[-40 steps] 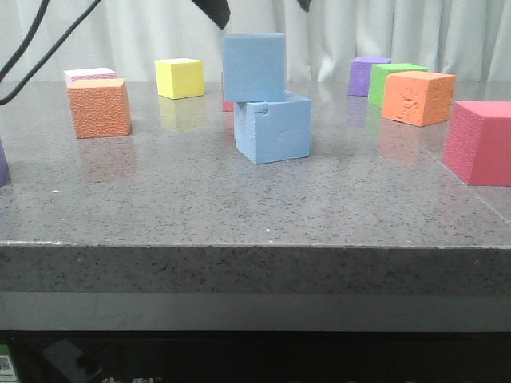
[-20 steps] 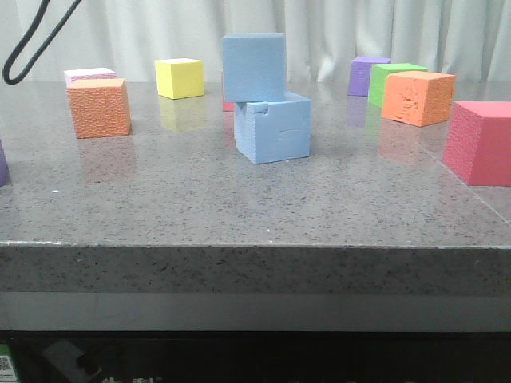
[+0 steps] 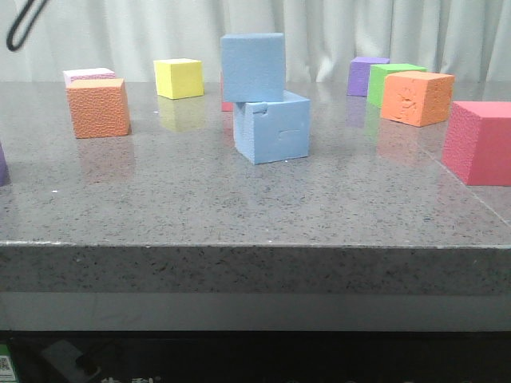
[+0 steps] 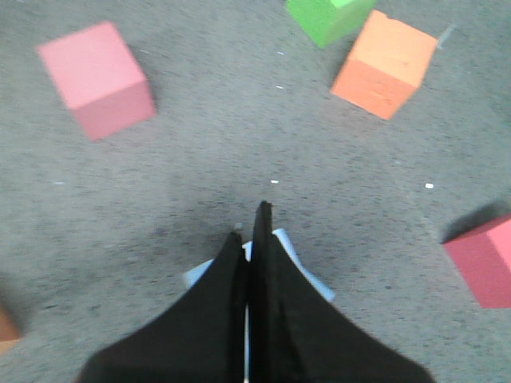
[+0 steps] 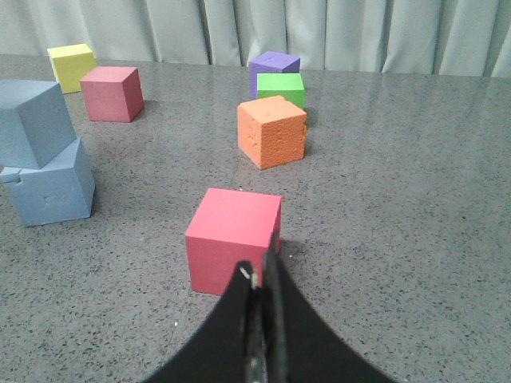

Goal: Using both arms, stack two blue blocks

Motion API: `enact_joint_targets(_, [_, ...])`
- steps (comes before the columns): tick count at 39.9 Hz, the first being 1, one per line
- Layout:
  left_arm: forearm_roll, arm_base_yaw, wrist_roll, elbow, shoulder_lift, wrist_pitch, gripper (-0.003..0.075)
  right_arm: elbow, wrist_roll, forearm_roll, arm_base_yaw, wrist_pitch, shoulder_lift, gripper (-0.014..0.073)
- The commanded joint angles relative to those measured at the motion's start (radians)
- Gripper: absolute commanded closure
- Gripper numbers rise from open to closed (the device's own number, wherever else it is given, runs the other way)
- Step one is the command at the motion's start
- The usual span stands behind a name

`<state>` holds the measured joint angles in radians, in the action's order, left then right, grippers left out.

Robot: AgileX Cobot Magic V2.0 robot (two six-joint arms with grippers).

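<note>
Standing unaided at worktop (image 3: 239, 207) centre: clean blue block (image 3: 253, 66) is stacked on notched blue block (image 3: 273, 128) | arms gone from front view since a second ago | left end effector (image 4: 251, 239) and right end effector (image 5: 260, 275) pressed together, empty | pink cube (image 5: 233, 239) seen at 12 o'clock of right | task judged done.

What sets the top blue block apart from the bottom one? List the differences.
The top blue block has clean, smooth faces; the bottom blue block has a notched upper corner and a gouge in its front face. The top block rests on the bottom block, which sits on the table. The top block is set off toward the left, not squarely over the bottom block. Both are light blue cubes of like size.
</note>
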<state>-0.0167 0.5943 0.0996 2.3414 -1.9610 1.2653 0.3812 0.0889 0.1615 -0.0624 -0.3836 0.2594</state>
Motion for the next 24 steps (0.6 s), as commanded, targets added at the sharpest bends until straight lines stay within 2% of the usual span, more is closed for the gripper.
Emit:
enact_joint_targets(1, [0.065, -0.01, 0.0, -0.028, 0.122, 0.021, 0.0738, 0.027, 0.008, -0.004, 0.001, 0.081, 0.01, 0.0655])
enact_joint_targets(12, [0.088, -0.139, 0.0, -0.321, 0.311, 0.017, 0.0738, 0.027, 0.008, -0.004, 0.001, 0.081, 0.01, 0.0655])
enact_joint_targets(24, [0.088, -0.286, 0.0, -0.549, 0.51, -0.049, 0.0738, 0.027, 0.008, -0.004, 0.001, 0.081, 0.01, 0.0655])
